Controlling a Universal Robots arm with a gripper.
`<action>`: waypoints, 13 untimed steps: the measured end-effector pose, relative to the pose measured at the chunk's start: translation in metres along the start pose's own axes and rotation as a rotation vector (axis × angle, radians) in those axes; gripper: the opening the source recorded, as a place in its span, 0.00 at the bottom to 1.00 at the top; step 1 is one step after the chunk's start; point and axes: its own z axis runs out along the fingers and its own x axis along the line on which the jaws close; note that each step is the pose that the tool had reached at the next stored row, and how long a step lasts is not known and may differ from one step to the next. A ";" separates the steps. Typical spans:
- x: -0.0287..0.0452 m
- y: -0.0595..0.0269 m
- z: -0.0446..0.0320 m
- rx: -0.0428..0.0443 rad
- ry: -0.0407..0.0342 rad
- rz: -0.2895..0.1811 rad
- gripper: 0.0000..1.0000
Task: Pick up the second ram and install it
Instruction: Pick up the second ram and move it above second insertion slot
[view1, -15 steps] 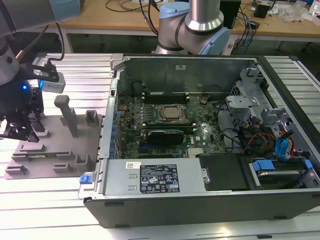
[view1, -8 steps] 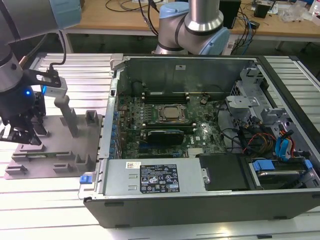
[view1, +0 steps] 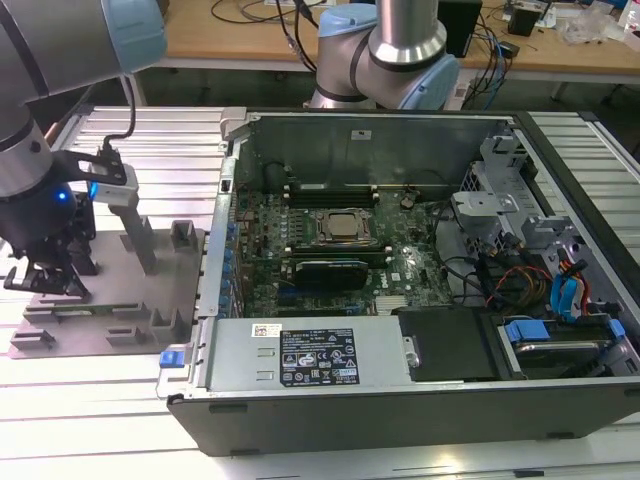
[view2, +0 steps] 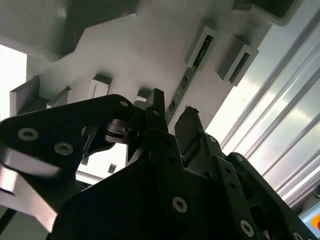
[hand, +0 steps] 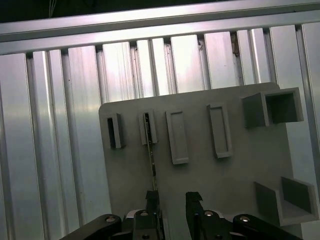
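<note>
The step in hand is the pick. The claw (hand: 172, 201) hangs released, its two fingers apart and gripping nothing, low over the grey fixture plate (hand: 225, 192). The second ram (hand: 150, 155) stands on edge in the plate just ahead of the claw's tips. It runs away from them into a slotted block (hand: 148, 127) at its far end.

In the first wrist view the thin green stick lines up with one fingertip (hand: 153, 197) rather than with the middle of the gap. In the second wrist view it seems to run into the gap, close beside one finger. I cannot tell whether that finger already touches it.

To do this well, the gap should be centred over the ram's top edge, with the pads parallel to its flat faces. The descent should be straight, so no finger lands on the board itself. The grip belongs on the bare upper part, taken evenly from both sides. Any lift should follow the slot straight up, because a tilted pull would likely jam the ram in its blocks.

In the exterior view the arm (view1: 25, 150) comes down from above, with the wrist bent so the claw points steeply at the plate on the counter (view1: 100, 420). The open computer case (view1: 400, 250) lies well apart from the claw.
</note>
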 end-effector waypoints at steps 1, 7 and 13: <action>0.0000 -0.0001 0.0017 0.0000 0.0000 0.000 0.34; 0.0002 -0.0005 0.0126 0.0000 0.0000 0.000 0.34; 0.0055 -0.0015 0.0229 0.0000 0.0000 -0.001 0.34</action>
